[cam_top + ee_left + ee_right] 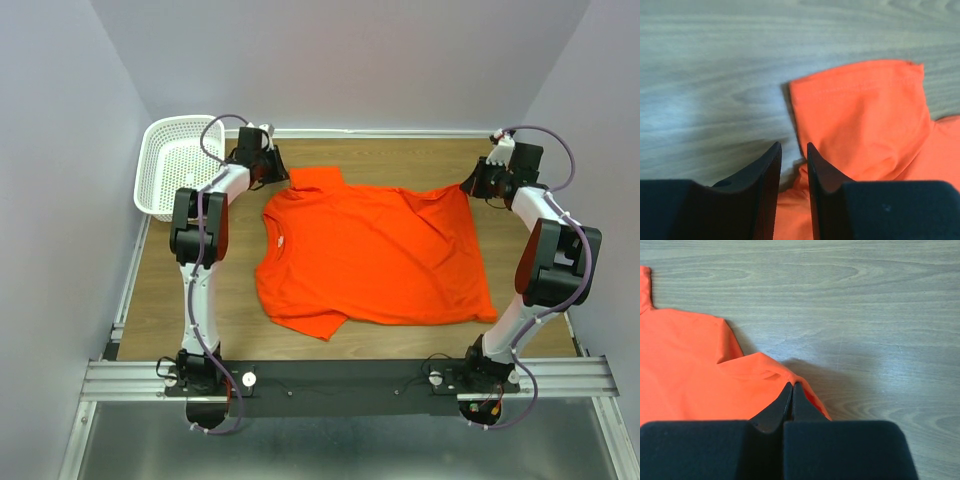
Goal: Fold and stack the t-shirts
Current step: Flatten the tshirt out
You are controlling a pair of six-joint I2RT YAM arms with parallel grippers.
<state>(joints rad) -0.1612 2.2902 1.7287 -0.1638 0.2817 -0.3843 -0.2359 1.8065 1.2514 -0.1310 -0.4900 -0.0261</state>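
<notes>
The orange-red t-shirt (370, 255) lies spread flat on the wooden table, collar to the left and hem to the right. My left gripper (278, 172) hovers at the far sleeve (860, 115). Its jaws stand a little apart (794, 145), with a bit of the sleeve's fabric showing low in the gap and bare table beyond the tips. My right gripper (468, 186) is at the far right hem corner. In the right wrist view its jaws (792, 385) are pressed together on a pinched-up ridge of the t-shirt (685, 365).
A white mesh basket (170, 165) stands at the far left corner, just left of my left arm. Grey walls close in the table on three sides. Bare wood (400, 155) runs along the far edge behind the shirt.
</notes>
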